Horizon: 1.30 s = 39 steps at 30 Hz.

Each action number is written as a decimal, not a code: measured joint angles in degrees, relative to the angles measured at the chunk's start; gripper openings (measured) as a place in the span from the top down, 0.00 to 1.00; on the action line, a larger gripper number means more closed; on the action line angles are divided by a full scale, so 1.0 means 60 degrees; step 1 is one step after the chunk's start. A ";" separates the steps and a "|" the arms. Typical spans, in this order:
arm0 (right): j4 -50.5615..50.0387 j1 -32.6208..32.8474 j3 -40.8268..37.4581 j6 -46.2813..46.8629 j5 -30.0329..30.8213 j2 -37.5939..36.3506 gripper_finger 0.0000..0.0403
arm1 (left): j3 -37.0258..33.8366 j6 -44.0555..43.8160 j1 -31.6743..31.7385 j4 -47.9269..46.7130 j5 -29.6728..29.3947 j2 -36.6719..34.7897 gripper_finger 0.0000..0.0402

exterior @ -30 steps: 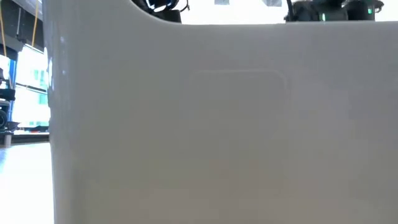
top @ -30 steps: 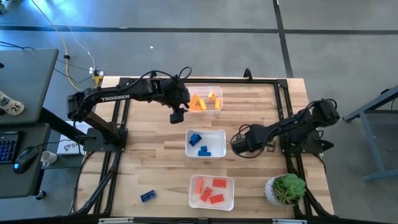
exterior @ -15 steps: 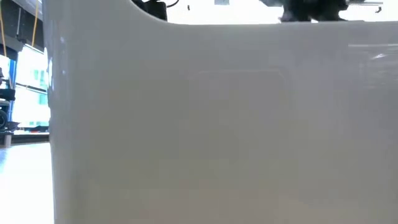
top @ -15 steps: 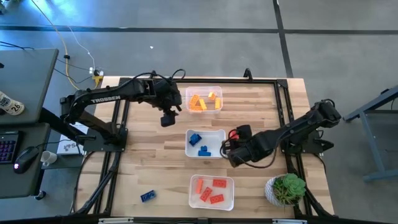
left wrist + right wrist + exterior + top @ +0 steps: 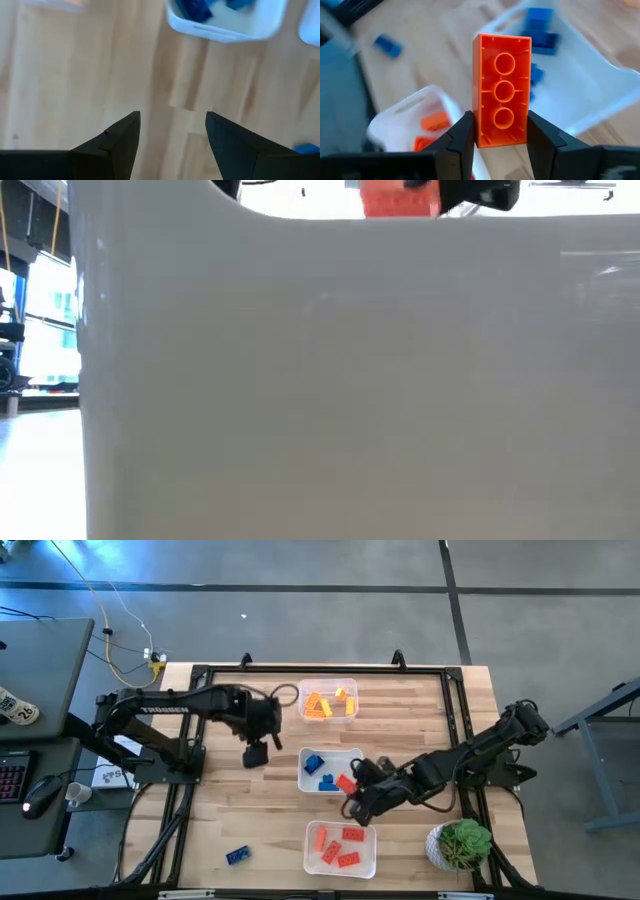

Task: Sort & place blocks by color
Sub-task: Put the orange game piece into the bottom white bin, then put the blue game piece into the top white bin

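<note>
The right end effector (image 5: 350, 797) is clamped on a red block (image 5: 503, 88), holding it above the worktop (image 5: 260, 805) between the tub of blue blocks (image 5: 318, 768) and the tub of red blocks (image 5: 340, 849). The left end effector (image 5: 172, 131) is spread apart and empty, beside the blue tub. One blue block (image 5: 237, 855) lies loose on the worktop.

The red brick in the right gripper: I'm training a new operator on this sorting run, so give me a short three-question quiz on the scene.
1. True or false: the right gripper is shut on a red brick.
2. Which colour fills the tub next to that brick? A yellow-orange B blue C red
3. Fill in: one blue brick lies loose on the ___.

Key: 1 true. 2 B. 3 table. The left gripper hangs open and empty over bare wood.
</note>
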 joint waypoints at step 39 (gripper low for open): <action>0.1993 0.0436 0.0004 -0.6227 -0.4369 0.2412 0.38 | -0.0011 -1.0697 -0.8280 0.0044 -0.1745 0.0550 0.47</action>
